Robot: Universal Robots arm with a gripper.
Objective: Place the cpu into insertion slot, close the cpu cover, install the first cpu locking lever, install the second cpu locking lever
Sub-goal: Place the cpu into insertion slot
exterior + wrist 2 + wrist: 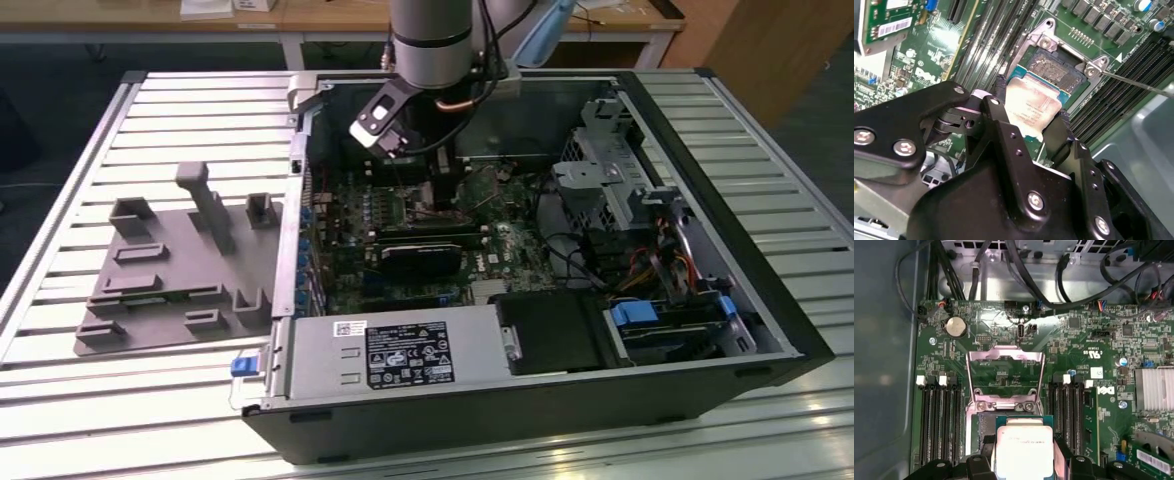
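My gripper [1030,114] is shut on the cpu [1029,107], a flat square chip with a silver-grey top, gripped by two opposite edges. In the first wrist view the cpu [1023,446] sits between the black fingers [985,446] of the gripper [1023,452]. It hangs just above the insertion slot [1055,69], partly covering the slot's dark centre. The cpu cover [1005,356], a thin silvery frame with a large window, is swung open beyond the slot. A thin metal lever rod [1134,83] runs out from the slot's corner. In the exterior view the gripper [446,196] reaches down into the case.
The green motherboard [1079,355] lies inside an open black computer case [534,400]. Long black memory slots [939,425] flank the socket on both sides. A black fan card [416,258] sits close by. Cables [1064,295] hang along the case wall. A grey fixture [174,270] rests on the slatted table.
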